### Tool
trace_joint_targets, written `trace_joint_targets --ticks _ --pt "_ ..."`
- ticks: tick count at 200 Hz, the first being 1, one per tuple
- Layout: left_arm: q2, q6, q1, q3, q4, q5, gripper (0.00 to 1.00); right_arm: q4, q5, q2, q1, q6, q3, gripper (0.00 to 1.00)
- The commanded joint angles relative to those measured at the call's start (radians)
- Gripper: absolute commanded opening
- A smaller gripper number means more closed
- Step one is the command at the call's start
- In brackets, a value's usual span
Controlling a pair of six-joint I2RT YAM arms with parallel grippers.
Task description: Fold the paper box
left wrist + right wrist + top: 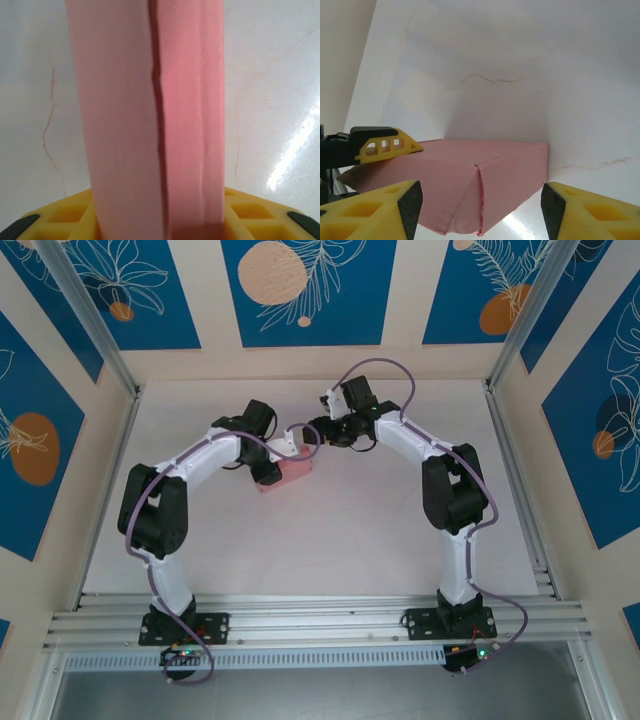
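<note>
Yellow fingers (pixel 370 210) of right hand (pixel 477 207) sit closest in right wrist view, at the bottom corners. They're spread wide, black pads facing in, w/ the paper box (pixel 485 170) lying btwn and just beyond them, not gripped. Box is pink, shallow, rectangular, flat on the white surface (pixel 520 60). A seam runs down its near corner where two end panels meet.

Left hand (pixel 160 225) pinches the box. In left wrist view pink card rises straight up btwn its yellow fingers (pixel 255 212), a dark fold line down the middle. From the right wrist, one of those fingers lies on the box's top at its left end.

Top view: box sits approx mid-surface, slightly twd the left edge. Both arms bend in to meet there — left hand on the box's left end, right hand just beside its far-right corner. Faint cracks mark the surface.
</note>
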Motion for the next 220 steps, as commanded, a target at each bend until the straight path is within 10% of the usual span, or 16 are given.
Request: trace_joint_targets --ticks 1,58,134,220 --pt "0.046 0.001 -0.017 0.014 -0.032 0.035 0.43 -0.012 -0.065 -0.012 0.008 0.011 -0.034 0.66" --pt "0.048 -0.009 -0.017 0.021 -0.035 0.047 0.5 -0.013 -0.059 0.004 0.01 -0.014 -0.09 0.6" --pt "-0.072 -0.083 0.007 -0.004 0.053 0.202 0.86 0.011 -0.038 0.04 0.006 -0.015 -0.102 0.41" --pt "-0.275 -0.851 0.166 -0.26 0.348 0.208 0.95 0.015 -0.037 0.039 0.014 -0.008 -0.095 0.41"
